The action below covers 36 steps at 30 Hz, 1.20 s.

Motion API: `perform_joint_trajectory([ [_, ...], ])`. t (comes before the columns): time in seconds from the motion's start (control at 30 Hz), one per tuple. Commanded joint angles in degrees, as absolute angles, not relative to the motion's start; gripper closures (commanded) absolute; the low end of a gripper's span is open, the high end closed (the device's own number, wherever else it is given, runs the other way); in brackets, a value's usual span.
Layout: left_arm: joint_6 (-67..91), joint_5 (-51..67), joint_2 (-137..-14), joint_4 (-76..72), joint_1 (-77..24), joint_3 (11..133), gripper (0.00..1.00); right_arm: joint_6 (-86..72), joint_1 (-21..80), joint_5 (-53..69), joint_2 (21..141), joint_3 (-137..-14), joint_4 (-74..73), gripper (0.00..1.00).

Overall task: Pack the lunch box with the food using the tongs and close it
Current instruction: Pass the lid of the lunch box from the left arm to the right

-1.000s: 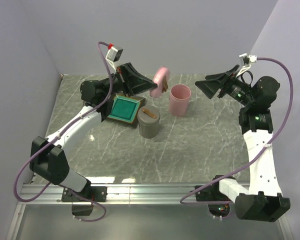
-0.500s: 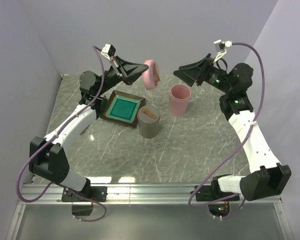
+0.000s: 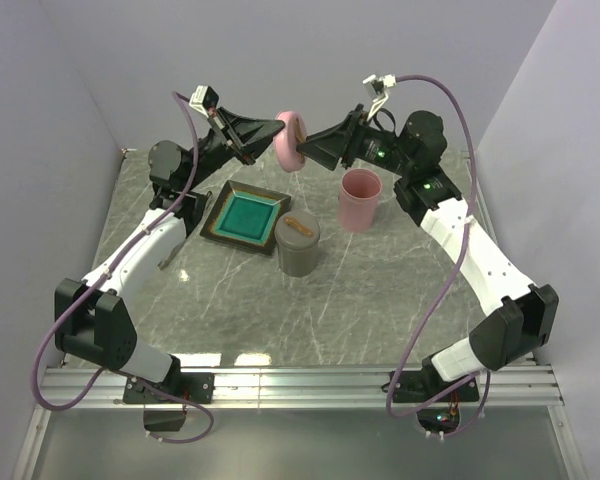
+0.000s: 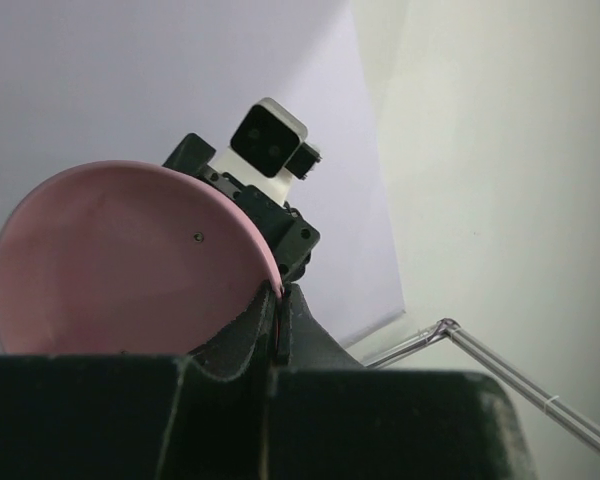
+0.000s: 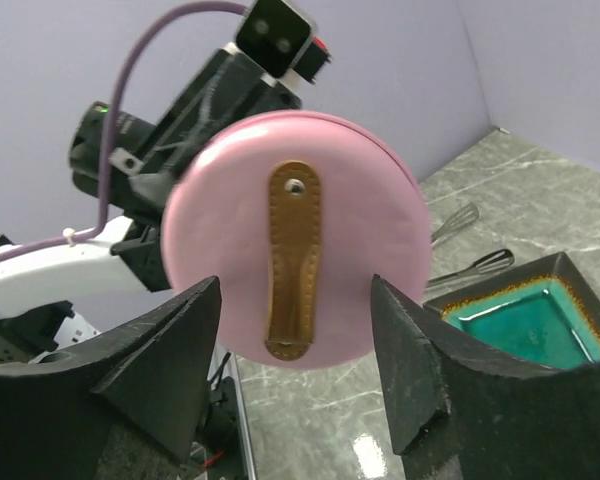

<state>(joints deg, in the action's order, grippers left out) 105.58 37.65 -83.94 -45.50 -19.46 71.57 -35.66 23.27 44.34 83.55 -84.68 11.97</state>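
A round pink lid (image 3: 291,140) with a brown leather strap (image 5: 294,262) hangs upright in the air above the back of the table. My left gripper (image 3: 278,135) is shut on its rim (image 4: 270,285). My right gripper (image 3: 305,152) faces the strap side of the lid (image 5: 295,240), its jaws open and standing either side of the strap without touching. The open pink lunch box cup (image 3: 361,197) stands below. The slim silver tongs (image 5: 470,265) lie on the table to the left of the plate. The food is out of view.
A grey cylinder container (image 3: 298,243) with a brown-strapped lid stands next to the square dark plate with teal centre (image 3: 245,215). Walls close in the table at the back and both sides. A metal rail (image 3: 310,378) runs along the near edge.
The left gripper has carried the pink lid leftward, turning it upright. The right arm has swung in from the right to face the lid, its jaws narrowing somewhat.
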Motion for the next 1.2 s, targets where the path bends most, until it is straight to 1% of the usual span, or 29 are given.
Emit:
perform_joint_trajectory([
  [0.0,107.05,37.0,-81.65,-49.92,-19.07,71.9,1.0,-34.89,24.26,41.84,84.2,-87.71,13.18,0.32],
  [0.07,107.31,37.09,-81.47,-50.1,-18.98,71.72,1.0,-35.07,24.61,41.92,84.64,-87.98,13.45,0.36],
  [0.33,107.49,36.74,-81.12,-50.98,-18.81,70.23,1.0,-34.01,26.46,41.13,84.38,-87.01,13.01,0.41],
  [0.43,107.32,36.65,-81.04,-51.15,-18.81,69.96,1.0,-34.72,26.81,41.83,84.64,-87.01,13.8,0.5],
  [0.47,107.4,36.65,-80.95,-51.33,-18.81,70.05,1.0,-34.8,26.89,41.92,84.64,-86.92,13.97,0.59],
  [0.53,107.31,36.65,-80.95,-51.42,-18.81,69.96,1.0,-34.89,27.07,42.1,84.64,-87.01,14.15,0.69],
  [0.57,107.31,36.65,-80.86,-51.5,-18.81,69.96,1.0,-34.98,27.16,42.19,84.55,-86.84,14.24,0.77],
  [0.63,107.4,36.65,-80.86,-51.59,-18.9,69.96,1.0,-34.81,27.25,42.28,84.46,-86.84,13.98,0.8],
  [0.77,107.23,36.65,-80.95,-51.33,-18.81,69.96,1.0,-34.02,27.25,41.84,84.29,-87.1,12.92,1.0],
  [0.93,106.26,36.56,-80.68,-50.45,-18.72,69.35,1.0,-32.52,26.72,41.05,84.02,-88.59,10.81,1.0],
  [0.97,106.17,36.48,-80.68,-49.93,-18.81,69.17,0.97,-31.91,26.37,40.78,84.02,-88.85,9.77,1.0],
  [1.0,105.82,36.56,-80.6,-48.53,-18.72,69.0,0.9,-31.64,26.11,40.26,83.94,-89.29,9.32,1.0],
  [1.03,105.65,36.56,-80.51,-47.99,-18.55,68.91,0.69,-31.29,25.67,39.99,83.94,-89.38,8.88,1.0],
  [1.1,104.95,36.65,-80.42,-46.85,-18.37,68.47,0.49,-29.8,24.44,39.29,83.67,-90.0,6.95,1.0],
  [1.13,104.51,36.82,-80.25,-45.63,-18.02,68.38,0.37,-29.19,23.82,38.94,83.58,-90.26,6.16,1.0],
  [1.17,103.81,36.83,-80.07,-44.92,-17.76,68.12,0.29,-26.92,23.3,38.41,83.58,-90.87,3.8,1.0],
])
